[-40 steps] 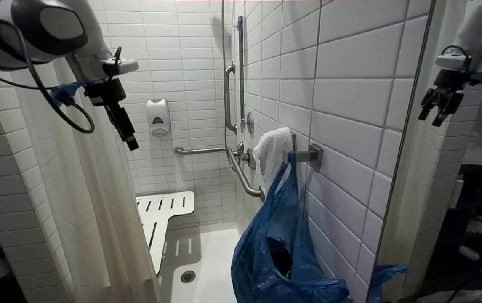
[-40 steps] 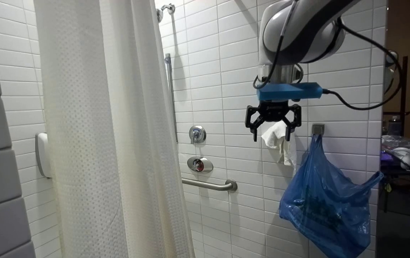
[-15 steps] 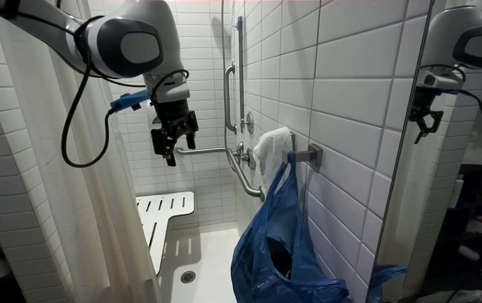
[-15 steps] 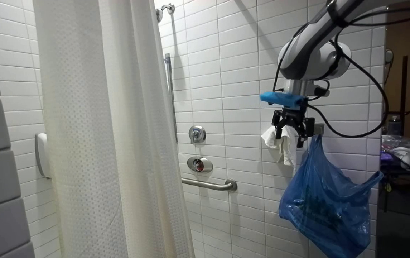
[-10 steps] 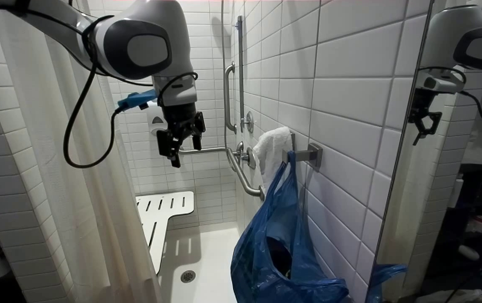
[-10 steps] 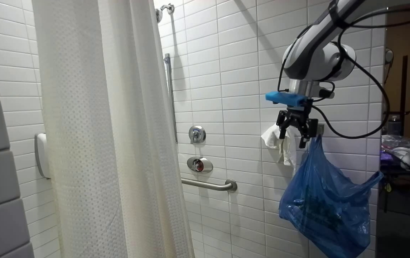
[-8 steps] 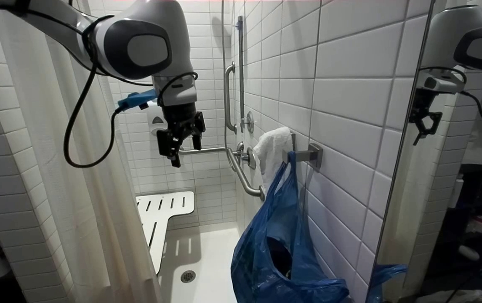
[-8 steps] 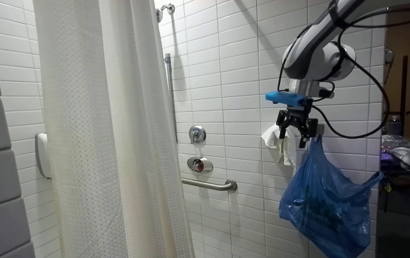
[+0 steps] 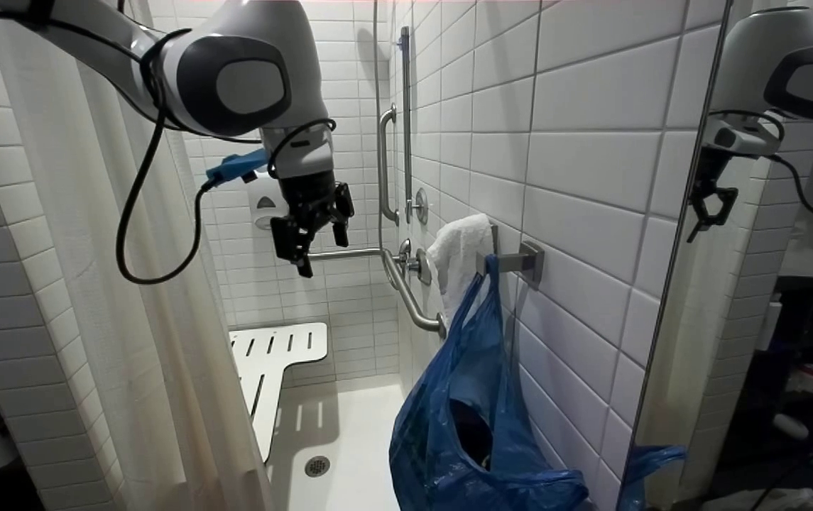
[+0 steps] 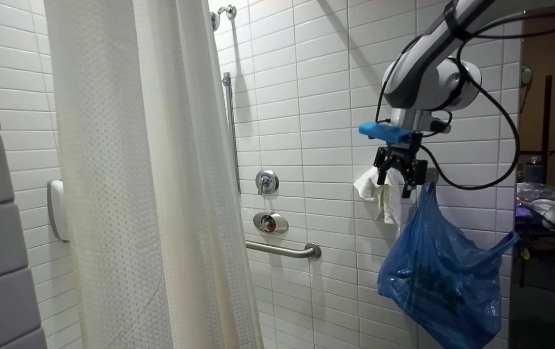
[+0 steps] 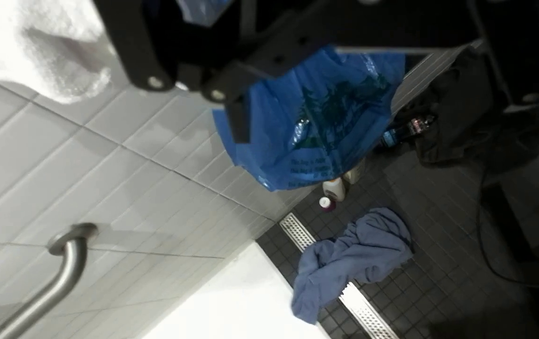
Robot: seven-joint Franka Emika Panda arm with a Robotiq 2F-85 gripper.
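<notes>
The tool [image 10: 394, 186] is hovering with jaws well apart, gripping nothing. Nearby, a blue bag [image 10: 442, 276] is hanging from a metal wall fixture [image 9: 532, 264], and a white towel [image 9: 459, 248] is hanging beside the bag.

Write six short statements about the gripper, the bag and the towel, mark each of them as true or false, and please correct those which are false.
1. The gripper is open. True.
2. The bag hangs from a bracket. True.
3. The gripper holds the bag. False: it holds nothing.
4. The towel is white. True.
5. The towel lies on the floor. False: it hangs near the bag.
6. The bag has no print. False: the wrist view shows trees printed on it.
</notes>
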